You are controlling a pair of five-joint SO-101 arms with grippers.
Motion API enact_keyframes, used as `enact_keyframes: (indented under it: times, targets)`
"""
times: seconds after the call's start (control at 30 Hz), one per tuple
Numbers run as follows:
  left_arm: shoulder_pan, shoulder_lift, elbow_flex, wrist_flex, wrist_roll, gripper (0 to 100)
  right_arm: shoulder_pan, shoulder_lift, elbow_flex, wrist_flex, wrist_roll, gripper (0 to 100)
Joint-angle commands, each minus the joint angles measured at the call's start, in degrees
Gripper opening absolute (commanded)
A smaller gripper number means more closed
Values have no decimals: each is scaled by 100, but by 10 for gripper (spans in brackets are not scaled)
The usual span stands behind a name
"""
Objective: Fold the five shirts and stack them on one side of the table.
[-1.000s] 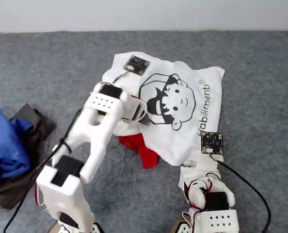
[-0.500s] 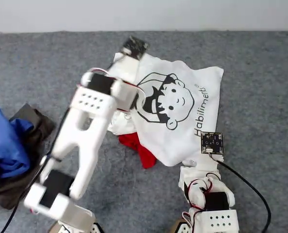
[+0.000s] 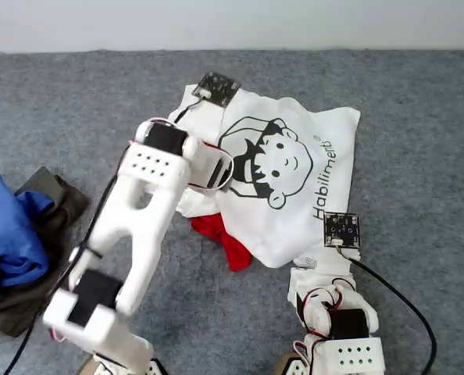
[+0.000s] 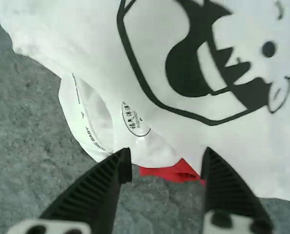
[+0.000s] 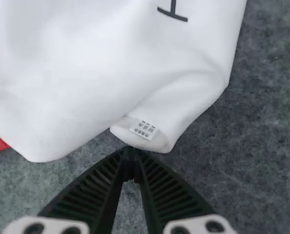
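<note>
High view: the left arm (image 3: pixel 150 203) hangs over the collar side of the white cartoon shirt (image 3: pixel 294 180), and the right arm (image 3: pixel 337 320) sits at its hem.

Left wrist view: the left gripper (image 4: pixel 165 163) gapes wide and empty. The red shirt (image 4: pixel 172 170) lies just ahead, between its tips.

Right wrist view: the right gripper (image 5: pixel 130 155) is closed, with its tips against the shirt's labelled corner (image 5: pixel 145 130). I cannot tell whether any cloth is pinched.

1. The table (image 3: pixel 419 117) has a grey, felt-like covering with a mottled, slightly fuzzy texture. It spans the high view from side to side.
2. A pale, plain wall (image 3: pixel 232 23) runs as a strip along the table's far edge.
3. The light is soft and even, and shadows on the grey surface are faint.
</note>
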Motion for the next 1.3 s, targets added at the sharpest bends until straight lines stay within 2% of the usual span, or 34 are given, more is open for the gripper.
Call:
enact_keyframes:
  times: [0.0,0.13,0.33,0.4,0.5,0.6,0.8,0.93,1.07,1.13,1.27]
  targets:
    - [-273,747,-558,-70,62,261,40,-31,9,-92,-62,9]
    - [-475,1732,-1279,70,9,261,40,-31,9,-92,-62,9]
    - [-308,2804,-2220,818,-343,245,40,-31,9,-92,-62,9]
    - [-264,2857,-2510,1108,-343,171,40,-31,9,-92,-62,9]
    - [-264,2857,-3037,1407,-343,3,40,-31,9,-92,-62,9]
    - [-334,2848,-3758,1987,-308,11,40,-31,9,-92,-62,9]
    - [-668,1723,-4163,1960,-141,12,40,-31,9,-92,-62,9]
    - [-818,923,-3978,1960,-141,12,40,-31,9,-92,-62,9]
    - [-765,914,-3160,1916,-308,17,40,-31,9,-92,-62,9]
    - [-695,1081,-2765,1820,-563,48,40,-31,9,-92,-62,9]
    - [-686,1565,-2413,1767,-589,201,40,-31,9,-92,-62,9]
